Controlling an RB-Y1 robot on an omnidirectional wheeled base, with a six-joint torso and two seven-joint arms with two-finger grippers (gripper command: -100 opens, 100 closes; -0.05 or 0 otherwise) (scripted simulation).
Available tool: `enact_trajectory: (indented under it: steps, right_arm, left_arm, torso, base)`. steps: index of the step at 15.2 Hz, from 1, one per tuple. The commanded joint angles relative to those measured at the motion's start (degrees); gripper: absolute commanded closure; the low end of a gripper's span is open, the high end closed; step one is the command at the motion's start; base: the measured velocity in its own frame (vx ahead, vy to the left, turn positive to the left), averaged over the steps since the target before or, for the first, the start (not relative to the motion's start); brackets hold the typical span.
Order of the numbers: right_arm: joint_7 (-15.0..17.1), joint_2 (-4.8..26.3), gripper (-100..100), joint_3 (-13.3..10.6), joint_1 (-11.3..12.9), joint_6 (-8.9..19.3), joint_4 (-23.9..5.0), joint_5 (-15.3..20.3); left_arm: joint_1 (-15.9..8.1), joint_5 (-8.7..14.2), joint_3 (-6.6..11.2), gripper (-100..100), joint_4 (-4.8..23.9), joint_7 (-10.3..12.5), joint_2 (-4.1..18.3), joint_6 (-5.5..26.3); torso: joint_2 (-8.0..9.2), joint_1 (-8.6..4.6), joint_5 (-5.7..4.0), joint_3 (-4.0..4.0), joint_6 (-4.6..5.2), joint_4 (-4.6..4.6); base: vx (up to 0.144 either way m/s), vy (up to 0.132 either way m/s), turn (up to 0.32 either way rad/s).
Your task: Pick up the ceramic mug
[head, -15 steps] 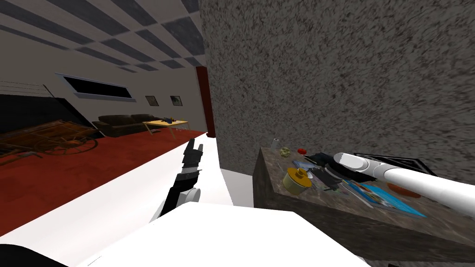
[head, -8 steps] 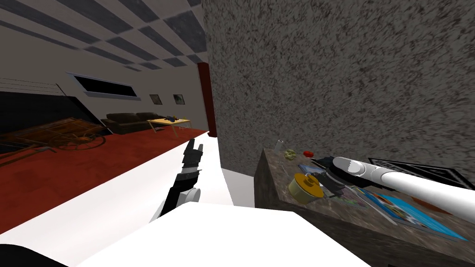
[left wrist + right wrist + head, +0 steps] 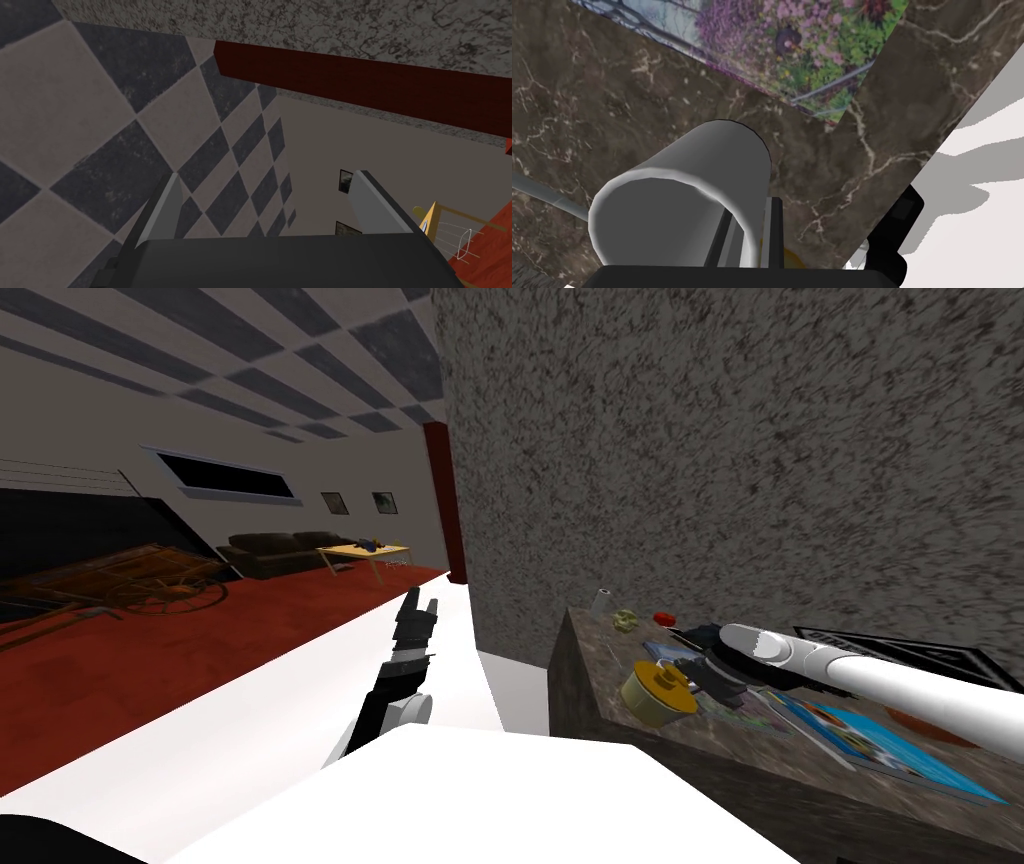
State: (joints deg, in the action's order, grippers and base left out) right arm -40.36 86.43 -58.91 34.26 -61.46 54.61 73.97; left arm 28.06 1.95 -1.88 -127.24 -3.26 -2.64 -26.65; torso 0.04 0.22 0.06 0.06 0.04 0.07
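The mug [image 3: 682, 200] is a plain grey-white cylinder standing on the dark marbled counter [image 3: 612, 100], seen from above its open mouth. My right gripper [image 3: 747, 235] is shut on the mug's wall, one finger inside the rim and the other finger [image 3: 770, 227] outside. In the head view the right gripper [image 3: 705, 676] sits low over the counter [image 3: 590, 673], right beside a round yellow object [image 3: 657, 691]; the mug itself is hidden there by the hand. My left gripper [image 3: 265, 200] stands open with nothing between its fingers, raised at my left side [image 3: 415, 613].
A flower-print magazine [image 3: 792, 45] lies just beyond the mug, and a blue one [image 3: 870, 743] further right. A small white cylinder [image 3: 601, 602], a yellow-green item [image 3: 625, 619] and a red item [image 3: 664, 617] sit at the counter's back. A speckled wall [image 3: 700, 438] rises behind.
My head view has shifted a little. The right arm has reached slightly further toward the yellow object. The left arm has not moved.
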Motion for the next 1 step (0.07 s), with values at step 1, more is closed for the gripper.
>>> enact_trajectory:
  steps: [1]
  right_arm:
    - [0.0, 0.0, 100, 0.0, 0.0, 0.0, 0.0, 0.0]
  left_arm:
    - [0.0, 0.0, 0.0, 0, 0.0, 0.0, 0.0, 0.0]
  torso:
    - [0.0, 0.0, 0.0, 0.0, 0.0, 0.0]
  base:
    - [0.009, 0.021, -0.015]
